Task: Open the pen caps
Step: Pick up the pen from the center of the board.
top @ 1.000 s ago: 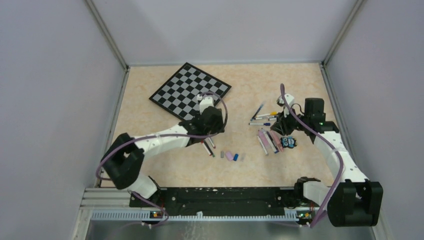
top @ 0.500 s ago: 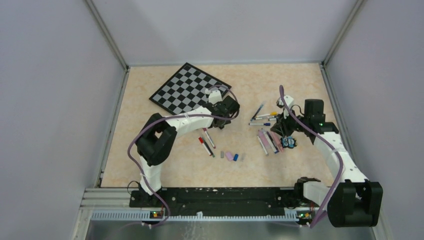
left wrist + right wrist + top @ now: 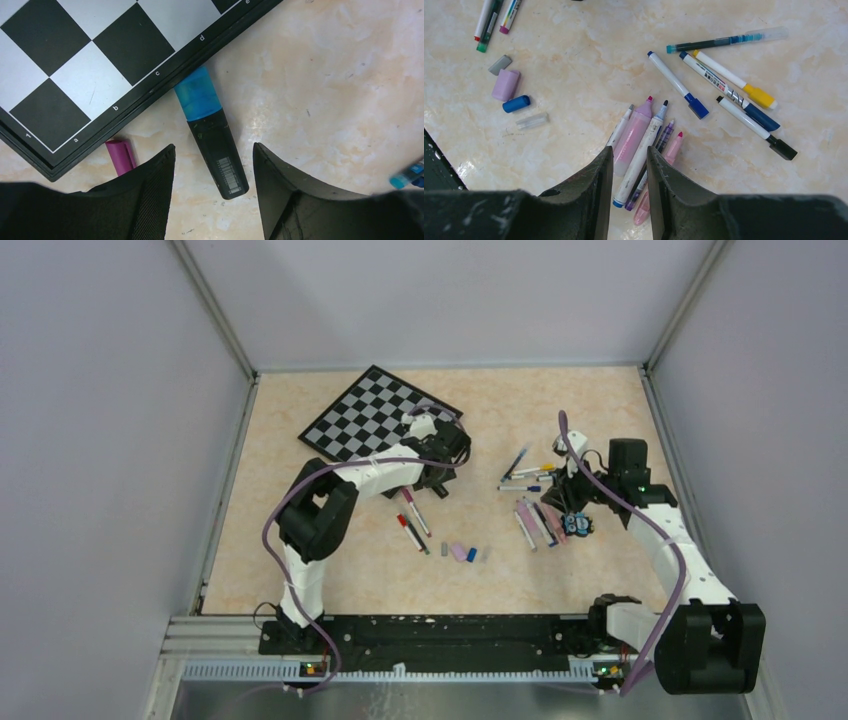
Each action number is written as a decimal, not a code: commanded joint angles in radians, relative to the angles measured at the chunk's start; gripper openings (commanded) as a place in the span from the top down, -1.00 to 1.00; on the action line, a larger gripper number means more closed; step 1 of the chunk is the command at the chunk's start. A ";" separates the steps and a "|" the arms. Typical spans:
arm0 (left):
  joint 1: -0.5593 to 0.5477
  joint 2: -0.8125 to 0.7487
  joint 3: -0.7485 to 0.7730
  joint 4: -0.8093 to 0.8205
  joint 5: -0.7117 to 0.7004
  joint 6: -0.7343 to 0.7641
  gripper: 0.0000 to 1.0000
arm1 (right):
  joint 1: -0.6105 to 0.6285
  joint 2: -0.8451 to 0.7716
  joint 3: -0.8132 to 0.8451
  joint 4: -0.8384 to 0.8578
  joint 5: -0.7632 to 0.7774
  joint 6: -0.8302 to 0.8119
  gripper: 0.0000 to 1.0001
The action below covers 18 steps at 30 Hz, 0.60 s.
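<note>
Walled lab cell, grey panels (image 3: 110, 440)

The blue cap (image 3: 199, 95) touches the edge of the checkered board (image 3: 75, 60), so no finger can pass on that side. A magenta piece (image 3: 120, 156), half hidden, lies just beside the same edge. On the other side the table (image 3: 340, 100) is bare up to a teal pen tip (image 3: 407, 176). The left gripper (image 3: 214, 150) has its jaws apart, with room on both sides of the black marker (image 3: 222, 155). Under the right gripper (image 3: 629, 152) the uncapped pens (image 3: 634, 135) lie packed together. Between them and the loose caps (image 3: 505, 85) is an open strip.
</note>
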<state>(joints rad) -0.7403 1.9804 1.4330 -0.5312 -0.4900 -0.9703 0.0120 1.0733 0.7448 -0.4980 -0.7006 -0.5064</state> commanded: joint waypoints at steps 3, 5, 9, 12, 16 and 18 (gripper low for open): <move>0.011 0.035 0.029 0.005 0.027 -0.009 -0.25 | -0.007 -0.014 -0.014 0.022 -0.008 -0.018 0.41; 0.013 0.045 0.029 0.004 0.035 -0.011 -0.25 | -0.006 -0.013 -0.015 0.023 -0.010 -0.018 0.41; 0.018 0.059 0.031 0.005 0.049 -0.010 -0.25 | -0.006 -0.012 -0.018 0.025 -0.011 -0.018 0.41; 0.019 0.066 0.031 0.005 0.055 -0.011 -0.24 | -0.006 -0.011 -0.018 0.027 -0.011 -0.018 0.41; 0.019 0.082 0.043 -0.006 0.065 -0.013 -0.22 | -0.007 -0.007 -0.019 0.026 -0.011 -0.017 0.40; 0.020 0.095 0.053 -0.019 0.069 -0.014 -0.20 | -0.007 -0.007 -0.021 0.028 -0.011 -0.018 0.41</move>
<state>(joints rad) -0.7269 2.0392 1.4475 -0.5323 -0.4381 -0.9707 0.0116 1.0737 0.7273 -0.4938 -0.7006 -0.5064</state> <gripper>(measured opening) 0.609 0.298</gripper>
